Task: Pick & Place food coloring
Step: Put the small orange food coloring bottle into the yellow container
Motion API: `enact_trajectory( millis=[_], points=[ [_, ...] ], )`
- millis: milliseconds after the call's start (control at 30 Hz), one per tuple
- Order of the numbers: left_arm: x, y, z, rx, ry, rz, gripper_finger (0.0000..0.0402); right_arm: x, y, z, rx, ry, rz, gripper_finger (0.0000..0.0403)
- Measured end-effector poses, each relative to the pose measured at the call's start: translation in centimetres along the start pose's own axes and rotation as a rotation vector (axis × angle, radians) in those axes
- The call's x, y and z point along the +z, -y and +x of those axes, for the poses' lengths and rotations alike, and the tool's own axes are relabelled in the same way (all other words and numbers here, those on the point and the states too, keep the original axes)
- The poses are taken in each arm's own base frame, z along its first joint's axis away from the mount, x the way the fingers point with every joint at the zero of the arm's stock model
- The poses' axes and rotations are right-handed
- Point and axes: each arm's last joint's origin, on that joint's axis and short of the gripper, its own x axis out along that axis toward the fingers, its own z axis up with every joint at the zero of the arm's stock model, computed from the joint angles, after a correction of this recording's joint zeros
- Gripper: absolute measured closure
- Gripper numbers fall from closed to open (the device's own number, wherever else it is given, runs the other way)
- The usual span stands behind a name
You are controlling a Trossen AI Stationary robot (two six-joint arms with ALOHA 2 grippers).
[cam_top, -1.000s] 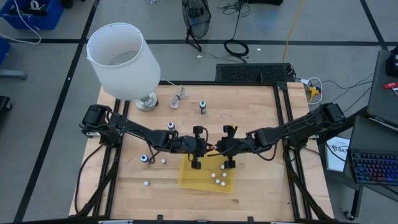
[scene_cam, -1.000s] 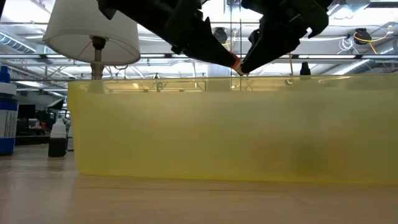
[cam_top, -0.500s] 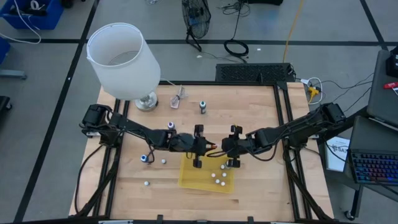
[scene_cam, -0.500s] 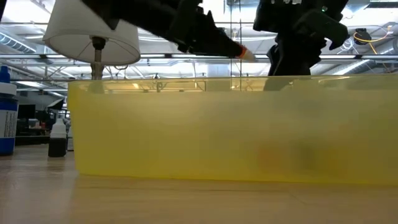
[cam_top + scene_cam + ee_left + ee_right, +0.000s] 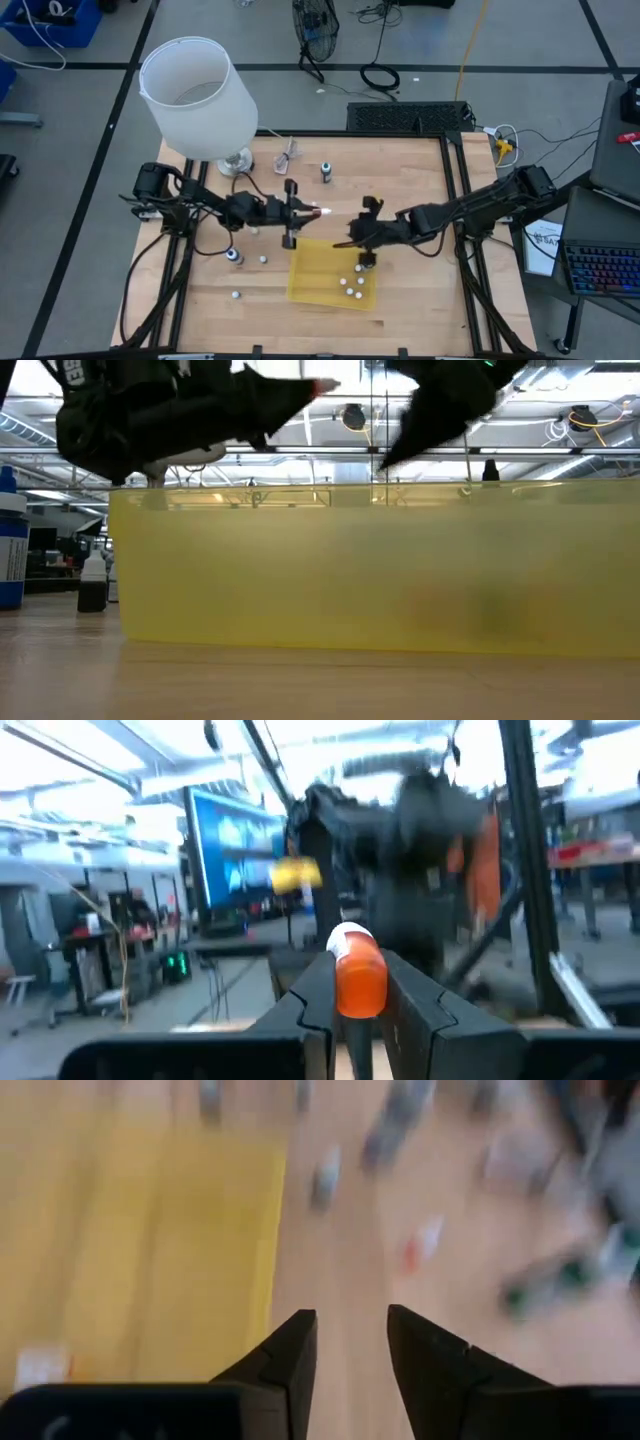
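Left end effector (image 5: pixel 318 212) with bottle (image 5: pixel 322 212), now withdrawn

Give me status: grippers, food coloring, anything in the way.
Left gripper shut on red food coloring bottle, raised beyond the yellow tray. Right gripper open, empty, by the tray's far edge. Several bottles already in the tray. Nothing blocking the tray.

Low view: the yellow tray (image 5: pixel 370 570) fills the foreground and hides the table behind it and whatever lies inside; both arms are cut off by the upper edge. Right wrist view: small bottles (image 5: pixel 420 1245) on the wood are motion-blurred, colours barely legible. Left wrist view: the room beyond the orange bottle (image 5: pixel 358 975) is blurred.
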Motion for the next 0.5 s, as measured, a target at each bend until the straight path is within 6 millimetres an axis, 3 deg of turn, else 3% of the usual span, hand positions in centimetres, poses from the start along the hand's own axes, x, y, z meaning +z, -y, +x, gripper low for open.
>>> enact_trajectory(
  millis=[100, 233, 400, 500],
  points=[
    [0.5, 0.3, 0.0, -0.019, 0.023, 0.007, 0.0348, 1.7, 0.2, 0.4, -0.006, 0.254, -0.025, 0.0292],
    [0.1, 1.1, -0.2, -0.043, -0.007, 0.056, 0.0348, 1.6, 0.9, 1.0, 0.004, 0.5, -0.037, 0.0292],
    [-0.3, 1.6, -1.1, -0.054, -0.029, 0.098, 0.0348, 0.0, 1.9, 1.6, -0.032, 0.576, 0.002, 0.0291],
    [-0.2, 1.5, -1.4, -0.046, -0.032, 0.081, 0.0348, -0.4, 2.0, 1.7, 0.031, 0.605, 0.014, 0.0291]
  ],
)
